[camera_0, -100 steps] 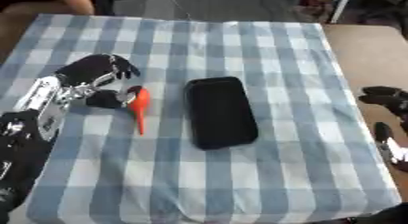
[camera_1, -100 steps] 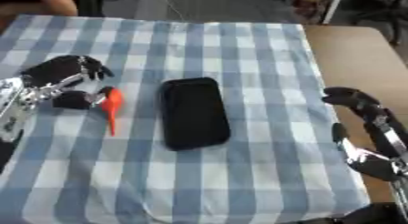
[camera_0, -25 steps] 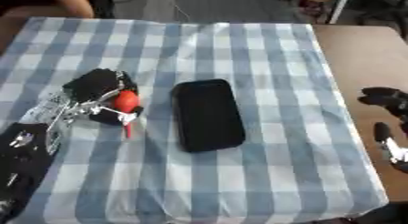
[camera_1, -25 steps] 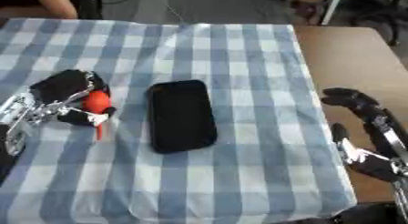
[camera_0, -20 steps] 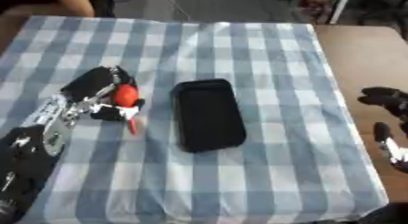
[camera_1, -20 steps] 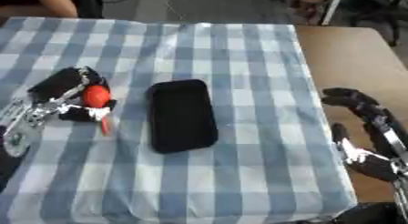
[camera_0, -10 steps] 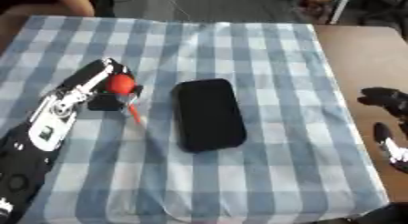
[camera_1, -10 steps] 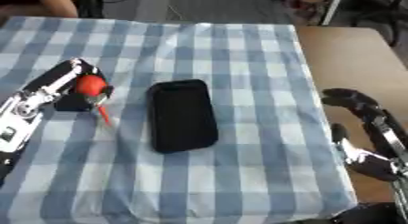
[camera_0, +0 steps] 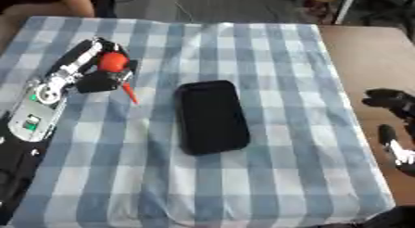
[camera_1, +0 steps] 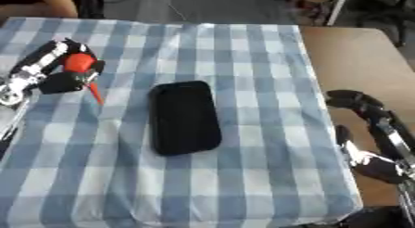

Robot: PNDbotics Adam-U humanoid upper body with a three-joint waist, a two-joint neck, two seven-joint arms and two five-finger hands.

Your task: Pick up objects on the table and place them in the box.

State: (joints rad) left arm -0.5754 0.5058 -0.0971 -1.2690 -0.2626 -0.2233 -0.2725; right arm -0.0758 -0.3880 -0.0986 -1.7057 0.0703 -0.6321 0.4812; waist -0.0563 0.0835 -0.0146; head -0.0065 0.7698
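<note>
A checked blue-and-white cloth (camera_0: pixel 267 129) covers the surface; bare brown tabletop (camera_0: pixel 365 55) shows along the right edge. The robot's left hand (camera_0: pixel 96 67) sits at upper left of the cloth, fingers curled round a small orange-red object (camera_0: pixel 115 65): a round bulb at top w/ a thin pointed tip hanging down and slightly right, toward the cloth. The tip looks clear of the cloth, so the object seems lifted, though contact can't be ruled out. Just right of that hand, near the cloth's centre, lies a black tray (camera_0: pixel 212 117), flat, long axis running roughly away from the robot w/ a slight lean, near end angled a bit to the right. The left hand is clearly the nearer one to the tray; the gap between the orange tip and the tray's left edge is small. The right hand (camera_1: pixel 369 134) rests idle at the lower right, off the cloth's edge, well apart from the tray, fingers relaxed and holding nothing. No box shows in either view, so where the orange object must travel can't be told. Judgement: pick of the orange object is under way; tray not yet touched and likely next, approached from its left side.
</note>
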